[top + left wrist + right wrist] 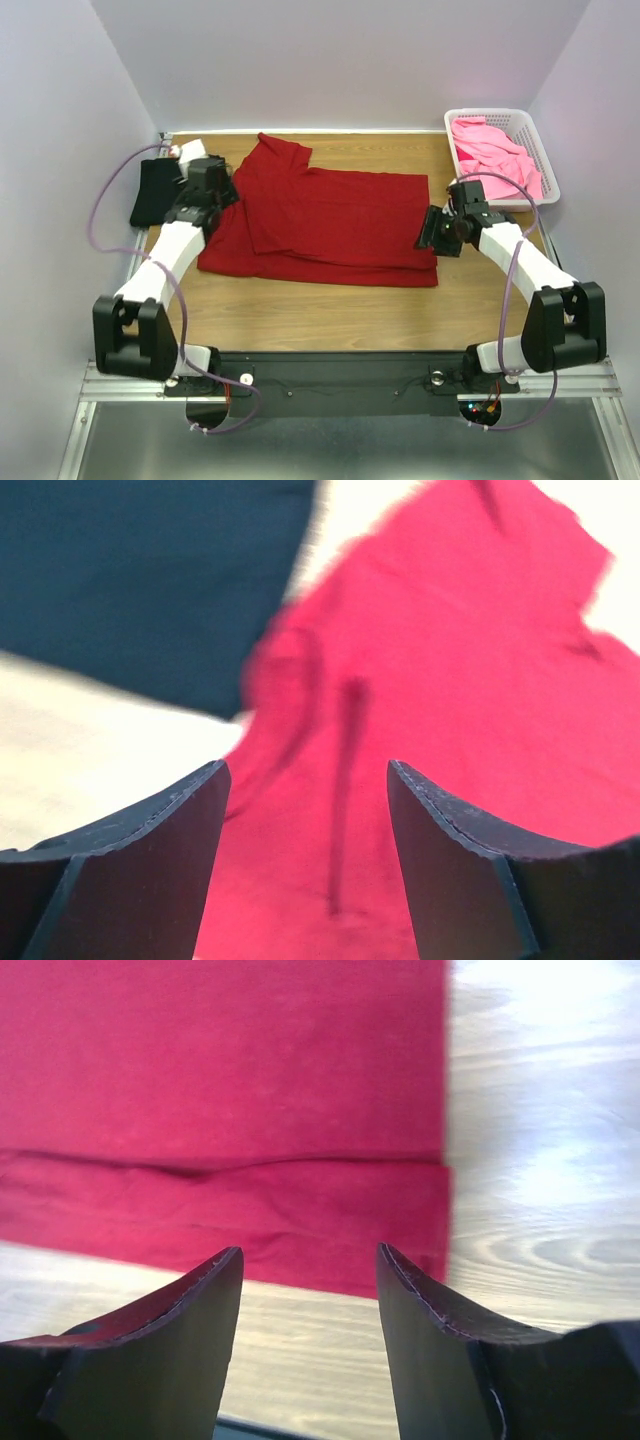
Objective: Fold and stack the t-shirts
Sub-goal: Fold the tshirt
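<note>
A dark red t-shirt [320, 220] lies partly folded across the middle of the wooden table [330, 315], one side doubled over and a sleeve pointing to the back. A black t-shirt [152, 190] lies folded at the far left. Bright pink t-shirts [492, 152] fill the basket at the back right. My left gripper [222, 192] hovers open over the red shirt's left edge; in the left wrist view its gripper [308, 780] has red cloth [450, 660] between its fingers and bare table beside the left one, with the black shirt [140, 570] beyond. My right gripper [438, 232] stands open at the shirt's right edge [250, 1110], nothing between its fingers [310, 1260].
A white lattice basket [540, 150] stands at the back right corner. Walls close in the table on the left, back and right. The arm bases and a metal rail [330, 375] run along the near edge.
</note>
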Controlling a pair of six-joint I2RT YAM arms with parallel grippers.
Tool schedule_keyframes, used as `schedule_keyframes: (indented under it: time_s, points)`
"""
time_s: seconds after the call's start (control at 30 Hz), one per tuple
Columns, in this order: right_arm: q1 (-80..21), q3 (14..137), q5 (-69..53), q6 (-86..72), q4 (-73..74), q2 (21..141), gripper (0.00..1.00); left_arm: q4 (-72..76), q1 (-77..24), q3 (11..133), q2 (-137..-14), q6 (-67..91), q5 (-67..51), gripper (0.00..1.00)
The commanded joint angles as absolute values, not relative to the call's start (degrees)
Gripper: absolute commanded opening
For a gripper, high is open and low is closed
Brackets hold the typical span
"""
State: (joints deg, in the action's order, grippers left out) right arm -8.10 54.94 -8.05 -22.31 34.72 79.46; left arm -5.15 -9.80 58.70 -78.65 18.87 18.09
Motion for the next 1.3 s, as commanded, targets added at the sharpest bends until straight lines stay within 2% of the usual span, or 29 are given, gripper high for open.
schedule_keyframes:
  time_s: [0.0, 0.17, 0.3, 0.63, 0.97, 1.27]
  points:
    - [-7.91, 50.20, -4.22, -24.25, 34.36, 76.82, 0.62, -12.21, -4.23, 50.84, -70.34, 24.16, 19.07, 0.75]
    - [-7.91, 45.18, -5.00, -27.76, 34.54, 74.80, 0.63, -12.75, 3.24, 39.56, -64.52, 27.77, 16.62, 0.75]
    - [-6.60, 43.60, -6.50, -28.92, 34.45, 74.88, 0.64, -9.41, 6.50, 34.64, -65.64, 28.56, 14.24, 0.75]
    - [-2.29, 43.07, -11.33, -27.33, 34.37, 76.46, 0.64, -6.68, 7.12, 35.07, -73.30, 28.83, 10.38, 0.74]
    - [-2.02, 42.98, -13.71, -27.25, 32.78, 78.75, 0.62, -6.51, 7.03, 32.96, -65.92, 27.95, 10.19, 0.75]
    - [-2.11, 41.66, -14.06, -27.60, 32.34, 80.16, 0.61, -6.15, 5.98, 32.78, -70.04, 27.25, 8.09, 0.75]
